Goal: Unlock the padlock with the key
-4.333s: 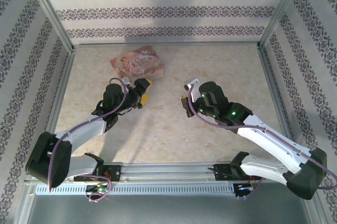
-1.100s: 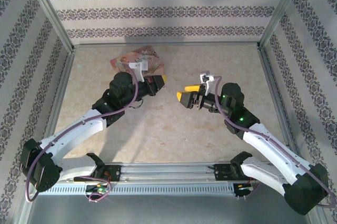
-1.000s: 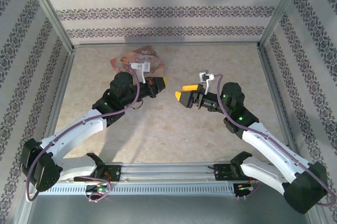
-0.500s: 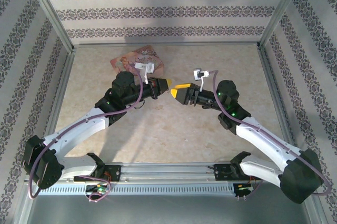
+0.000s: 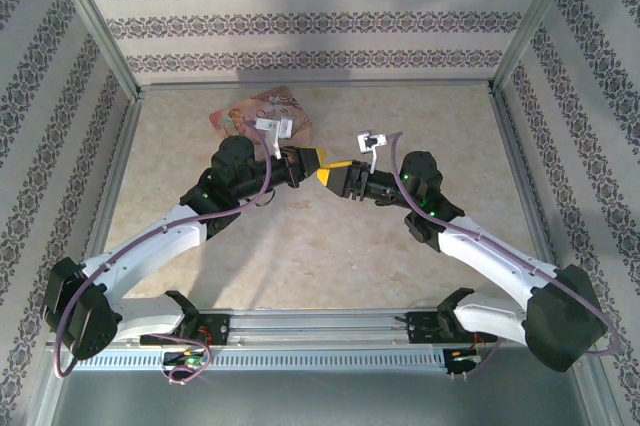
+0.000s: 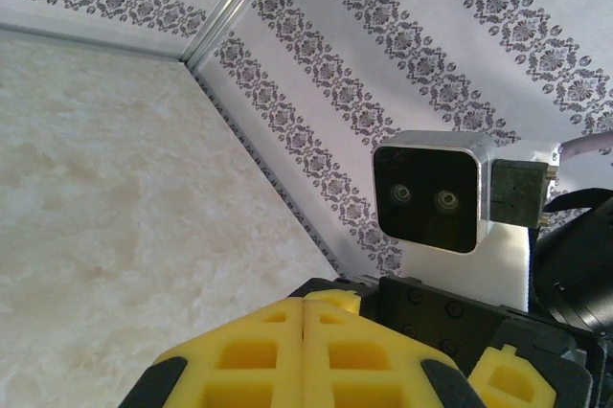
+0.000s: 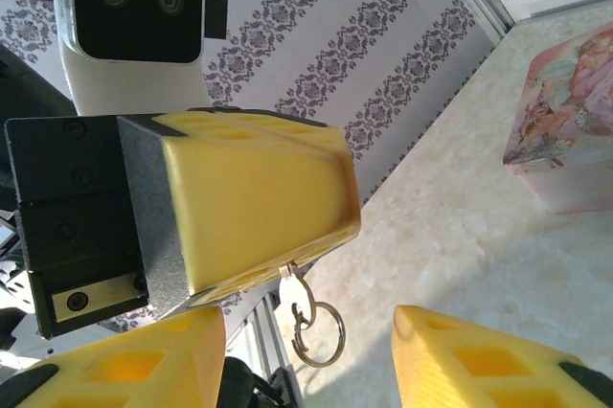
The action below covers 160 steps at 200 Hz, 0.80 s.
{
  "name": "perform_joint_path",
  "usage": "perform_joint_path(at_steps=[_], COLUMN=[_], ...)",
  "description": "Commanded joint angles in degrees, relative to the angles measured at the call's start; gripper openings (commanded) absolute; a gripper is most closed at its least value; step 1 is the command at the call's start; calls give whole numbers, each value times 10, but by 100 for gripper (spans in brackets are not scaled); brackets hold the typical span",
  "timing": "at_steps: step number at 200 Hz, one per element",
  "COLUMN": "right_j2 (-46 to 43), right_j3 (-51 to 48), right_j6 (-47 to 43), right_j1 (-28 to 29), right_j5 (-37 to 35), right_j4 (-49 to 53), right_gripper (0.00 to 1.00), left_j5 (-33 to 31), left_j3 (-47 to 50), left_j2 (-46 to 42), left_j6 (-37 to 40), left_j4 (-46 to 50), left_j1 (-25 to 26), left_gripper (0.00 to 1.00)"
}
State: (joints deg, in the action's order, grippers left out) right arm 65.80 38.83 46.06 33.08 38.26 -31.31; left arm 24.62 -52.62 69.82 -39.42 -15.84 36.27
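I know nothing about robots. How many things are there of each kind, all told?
grippers: 2, left gripper and right gripper
pink floral box: 1
key ring: 1
total: 4

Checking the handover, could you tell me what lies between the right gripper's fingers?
A small key ring, hanging from the shut left gripper, as the right wrist view shows.

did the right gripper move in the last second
Yes: the right gripper went left and slightly farther back, nearer the pink box, closing on the left gripper.
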Motion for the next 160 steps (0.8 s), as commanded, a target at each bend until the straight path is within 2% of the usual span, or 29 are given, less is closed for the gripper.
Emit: perform_joint_path(at_steps=[1, 138, 160], right_j2=[7, 20, 18], right_j3=[0, 7, 7], right_j6=[8, 14, 16], right_j1=[9, 13, 13], right_j5=[12, 14, 14], right_j4=[-41, -51, -51], right_gripper=[46, 16, 6], left_j5=[1, -5, -5], left_j3=[7, 11, 11], left_j2=[-6, -13, -13], left_j6=[-3, 0, 0], left_j4=[-26, -25, -26], left_j1=[2, 2, 2], left_gripper=[0, 0, 0])
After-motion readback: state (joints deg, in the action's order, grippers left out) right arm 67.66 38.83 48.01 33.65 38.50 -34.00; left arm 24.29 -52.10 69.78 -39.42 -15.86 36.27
